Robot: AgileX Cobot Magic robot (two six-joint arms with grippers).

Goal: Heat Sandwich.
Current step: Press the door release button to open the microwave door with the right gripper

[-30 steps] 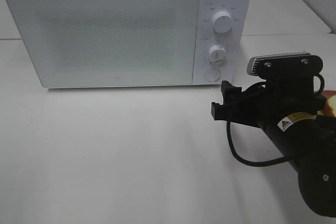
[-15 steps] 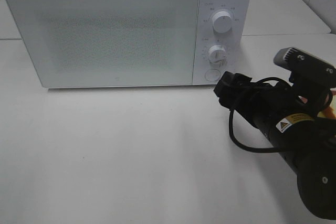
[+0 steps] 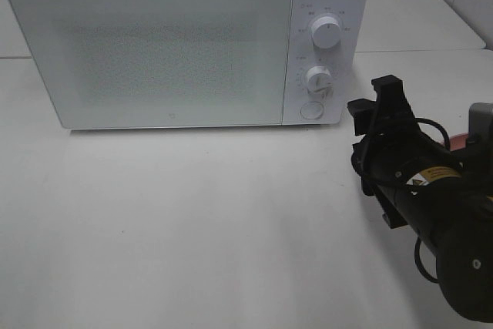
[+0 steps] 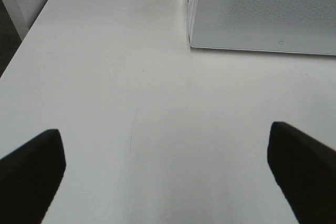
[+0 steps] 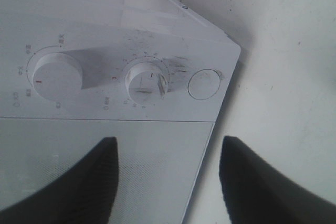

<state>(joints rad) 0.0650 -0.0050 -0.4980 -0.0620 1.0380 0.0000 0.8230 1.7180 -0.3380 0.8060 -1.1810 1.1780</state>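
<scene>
Your right claw (image 5: 169, 141) hangs part open and empty, facing the round button (image 5: 205, 84) on the microwave (image 3: 154, 52). Your left claw (image 4: 164, 129) is wide open above the white surface (image 4: 105, 77), holding nothing.

Microwave (image 3: 154, 44) stands at table's (image 3: 192, 229) rear; right tool (image 3: 373, 98) near its right front corner.

The microwave (image 3: 185, 44) casing is smooth white plastic by its look, with a slight sheen. Its door (image 3: 115, 75) is finely dotted and frosted. The table (image 3: 192, 221) is smooth matt white. The right arm (image 3: 451, 229) housing is matt black.
</scene>
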